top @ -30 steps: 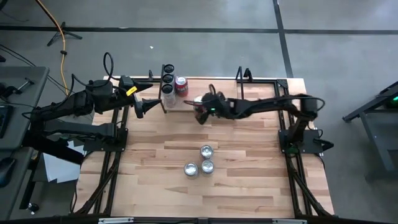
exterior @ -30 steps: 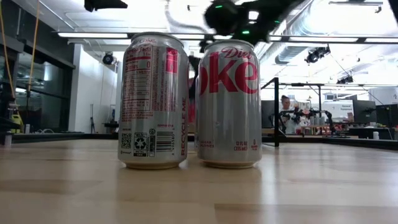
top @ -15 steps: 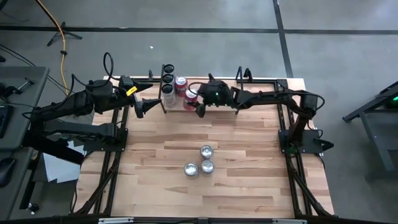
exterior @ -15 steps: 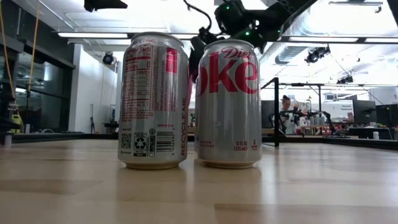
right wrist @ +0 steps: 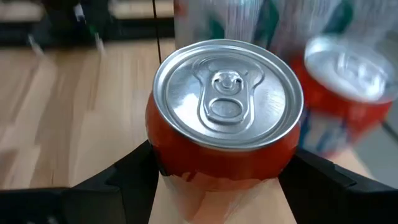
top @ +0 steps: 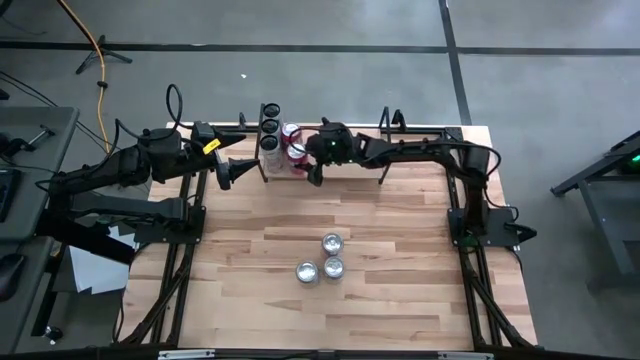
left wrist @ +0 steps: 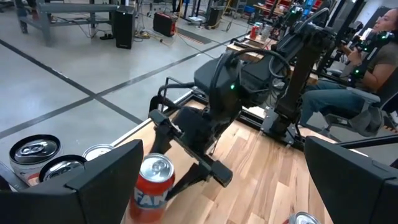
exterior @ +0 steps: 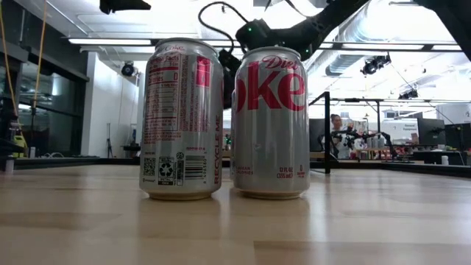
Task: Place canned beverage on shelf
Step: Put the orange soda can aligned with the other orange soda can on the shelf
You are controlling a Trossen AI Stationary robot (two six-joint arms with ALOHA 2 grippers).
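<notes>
The shelf (top: 283,172) stands at the table's far edge, at the centre, and holds several dark-topped cans (top: 269,126) and a red can (top: 291,133). My right gripper (top: 303,160) reaches across to it and is shut on a red Fanta can (right wrist: 224,124), which also shows in the left wrist view (left wrist: 152,185), just beside the other red can (right wrist: 343,78). A pale plank (right wrist: 217,205) lies right under the held can. My left gripper (top: 245,166) waits open at the shelf's left side, touching nothing. My right gripper pinches the red can's side wall (right wrist: 155,163) between its two fingers (right wrist: 127,177), one on each opposite side, below the rim. The fingers come slanting down from the table's right. The can is upright, top up. Whether its base rests on the plank, I cannot tell.
Three silver Diet Coke cans (top: 331,243) stand upright in the middle of the table; two of them (exterior: 271,121) fill the low view. A black metal frame (top: 430,130) runs along the table's far and side edges. A seated person (left wrist: 373,68) is beyond the table.
My right gripper has carried the red can toward the table's far left, from near the table's centre line over to the shelf's left part, beside the other red can. The can has stayed upright in the shut fingers.
</notes>
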